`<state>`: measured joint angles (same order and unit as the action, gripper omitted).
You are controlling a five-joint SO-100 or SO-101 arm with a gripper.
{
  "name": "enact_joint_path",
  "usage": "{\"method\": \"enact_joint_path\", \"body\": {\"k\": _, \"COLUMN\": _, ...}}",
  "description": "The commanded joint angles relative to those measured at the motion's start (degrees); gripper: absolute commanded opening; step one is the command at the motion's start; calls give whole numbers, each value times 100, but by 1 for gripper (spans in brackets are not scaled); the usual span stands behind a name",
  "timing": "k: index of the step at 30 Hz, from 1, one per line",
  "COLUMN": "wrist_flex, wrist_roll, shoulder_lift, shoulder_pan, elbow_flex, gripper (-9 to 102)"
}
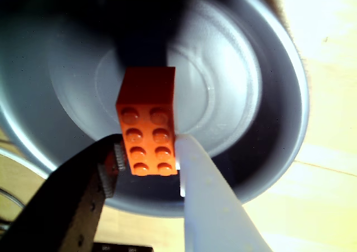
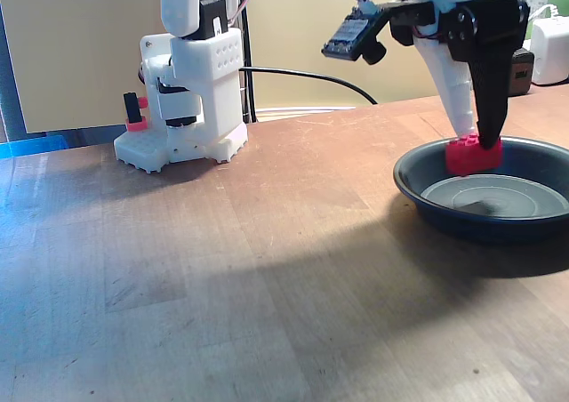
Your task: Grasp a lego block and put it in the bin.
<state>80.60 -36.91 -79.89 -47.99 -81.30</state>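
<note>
In the wrist view the black finger, then the lego block, then the white finger: the hand pinches the brick's long sides above the bin. Light, rigid, smooth plastic; flat sides grip best.

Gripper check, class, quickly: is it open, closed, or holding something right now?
Gripper: closed on the lego block, holding it over the bin.

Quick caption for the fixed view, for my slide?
Gripper holds the red lego block just above the dark bin on the wooden table.
</note>
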Motion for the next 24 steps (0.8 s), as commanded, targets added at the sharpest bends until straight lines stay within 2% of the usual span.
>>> {"method": "enact_joint_path", "body": {"k": 1, "wrist_flex": -62, "wrist_roll": -44, "shoulder_lift": -255, "shoulder_pan": 70, "elbow_flex": 158, "gripper": 13}}
{"method": "enact_joint_path", "body": {"k": 8, "wrist_flex": -26, "wrist_roll": -9, "shoulder_lift": -255, "shoulder_pan": 53, "elbow_flex": 158, "gripper": 14}}
{"method": "enact_joint_path", "body": {"k": 10, "wrist_flex": 18, "wrist_roll": 18, "shoulder_lift": -308, "shoulder_pan": 53, "elbow_flex": 149, "gripper": 10}}
{"method": "enact_joint_path", "body": {"k": 13, "wrist_flex": 193, "wrist_roll": 35, "shoulder_lift": -334, "shoulder_pan": 62, "elbow_flex": 193, "gripper": -1}}
{"method": "enact_joint_path", "body": {"k": 15, "wrist_flex": 343, "wrist_roll": 105, "shoulder_lift": -343, "shoulder_pan": 70, "elbow_flex": 246, "gripper": 0}}
{"method": "enact_joint_path", "body": {"k": 24, "wrist_flex": 879, "wrist_roll": 2145, "shoulder_lift": -1195, "shoulder_pan": 1257, "elbow_flex": 141, "gripper": 0}}
